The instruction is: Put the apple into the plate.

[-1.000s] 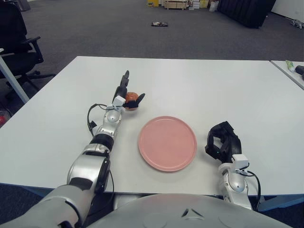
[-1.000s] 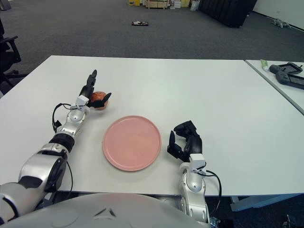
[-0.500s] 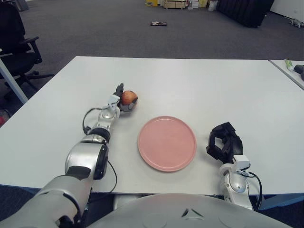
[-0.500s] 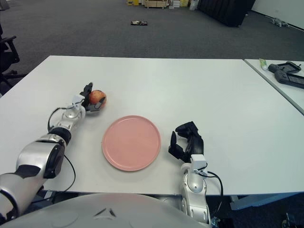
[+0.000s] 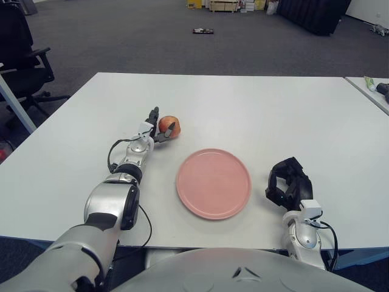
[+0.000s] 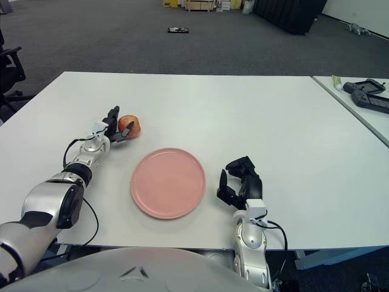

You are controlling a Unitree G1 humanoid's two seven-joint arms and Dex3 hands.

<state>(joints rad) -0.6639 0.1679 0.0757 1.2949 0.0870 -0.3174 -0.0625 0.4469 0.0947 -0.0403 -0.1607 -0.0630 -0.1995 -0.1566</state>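
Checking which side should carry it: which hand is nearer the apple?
Left. The left hand is at the apple, fingers around it; the right hand shows just right of the plate, far from the apple.

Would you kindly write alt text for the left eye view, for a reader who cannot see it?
The robot's left hand is open around a red apple on a white table, up and to the left of an empty pink plate. Its right hand shows curled, holding nothing, to the right of the plate.
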